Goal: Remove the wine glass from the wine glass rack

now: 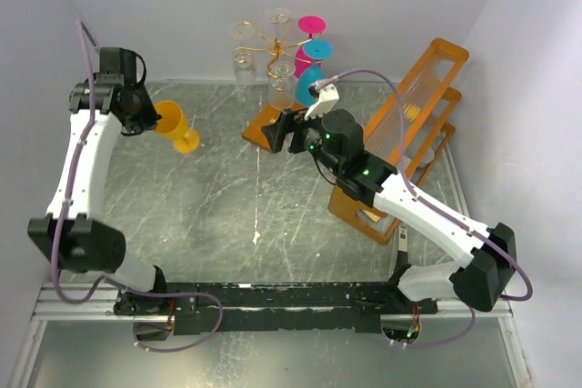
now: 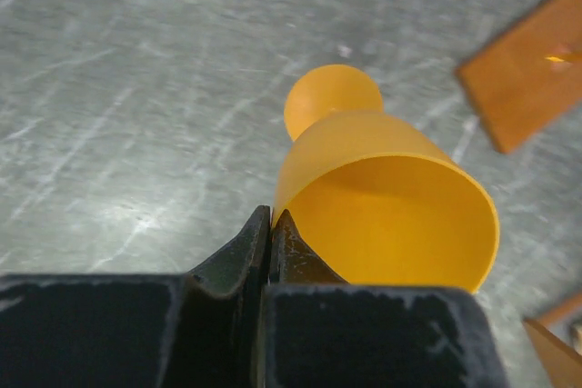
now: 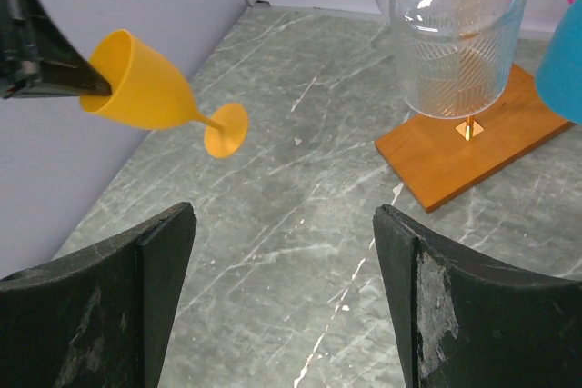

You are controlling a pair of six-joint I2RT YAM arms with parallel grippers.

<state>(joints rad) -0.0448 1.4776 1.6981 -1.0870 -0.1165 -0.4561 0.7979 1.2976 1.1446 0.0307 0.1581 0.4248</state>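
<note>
A yellow wine glass (image 1: 175, 126) hangs tilted above the left of the table, foot toward the right. My left gripper (image 1: 157, 118) is shut on its rim; in the left wrist view the fingers (image 2: 271, 215) pinch the wall of the glass's cup (image 2: 391, 197). The right wrist view shows the same yellow glass (image 3: 145, 93) in the air at the left. The wine glass rack (image 1: 273, 43), gold wire on an orange base (image 1: 262, 126), stands at the back with clear, pink and blue glasses on it. My right gripper (image 1: 284, 134) is open over the table by that base (image 3: 473, 134), nothing between its fingers (image 3: 284, 215).
A clear ribbed glass (image 3: 455, 34) and a blue glass (image 3: 564, 70) hang on the rack close ahead of the right gripper. A big orange frame with clear panels (image 1: 418, 106) leans at the right, beside the right arm. Walls close off the left and back.
</note>
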